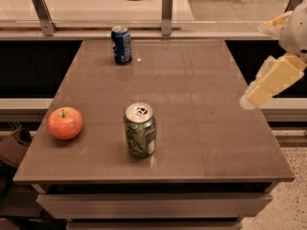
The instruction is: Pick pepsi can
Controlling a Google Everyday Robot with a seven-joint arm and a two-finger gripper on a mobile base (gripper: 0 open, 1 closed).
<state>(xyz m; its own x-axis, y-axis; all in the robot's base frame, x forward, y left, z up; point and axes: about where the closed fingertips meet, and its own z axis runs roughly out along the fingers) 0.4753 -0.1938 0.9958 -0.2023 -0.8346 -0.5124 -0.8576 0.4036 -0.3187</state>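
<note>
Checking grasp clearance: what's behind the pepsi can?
Behind the pepsi can, the table ends at a pale ledge; a metal post stands to its right. The can hides the edge directly behind it. The gripper hangs beyond the table's right edge.

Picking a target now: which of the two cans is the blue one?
The pepsi can, dark blue, at the far edge of the table; the near can is green. The tool hangs beyond the right edge.

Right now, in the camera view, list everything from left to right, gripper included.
apple → pepsi can, at the far edge of the table → green can, near the front → gripper, in the air at the table's right edge.
</note>
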